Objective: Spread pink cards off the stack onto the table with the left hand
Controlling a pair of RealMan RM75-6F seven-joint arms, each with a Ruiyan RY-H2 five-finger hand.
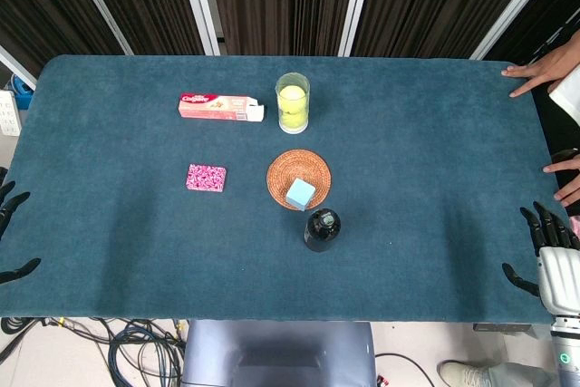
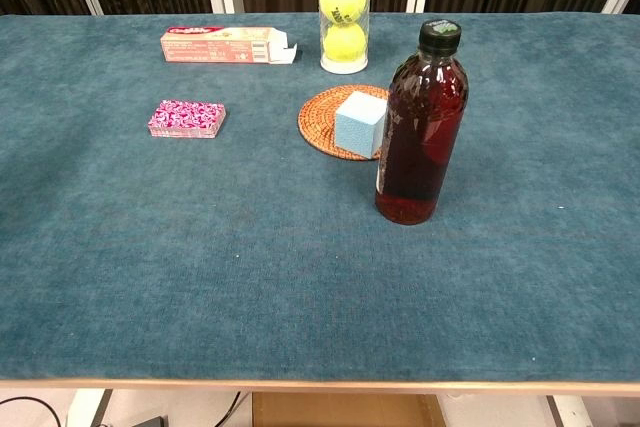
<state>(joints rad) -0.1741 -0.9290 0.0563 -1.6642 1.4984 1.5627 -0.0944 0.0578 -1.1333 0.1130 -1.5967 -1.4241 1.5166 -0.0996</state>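
So the worktop (image 1: 435, 215) is a big teal felt surface, and most of it is bare, especially the whole near strip along the front edge and the far right side. Loads of open room between the left hand (image 1: 11, 224) and anything else. That hand sits right at the left edge in the head view, only its dark fingertips poking in, spread apart and holding nothing. The right hand (image 1: 544, 256) is at the opposite near corner, fingers also splayed and empty. Neither shows in the chest view.

Biggest object is the dark red bottle (image 2: 420, 127) with a black cap, standing upright well to the right of the left hand, closest of the bunch to the front edge. Behind it is a clear tube of tennis balls (image 2: 344, 12), upright, near the far edge. Left of the tube lies a toothpaste box (image 2: 225, 45) with one flap open. Just behind the bottle is a woven round coaster (image 2: 330, 127) with a light blue cube (image 2: 358, 119) resting on it.

The pink card stack (image 1: 206, 178) lies flat, forward and right of the left hand, well apart from it, with nothing between them. The coaster is its nearest neighbour, off to its right with a gap.

A person's hands (image 1: 544, 70) rest on the far right edge.
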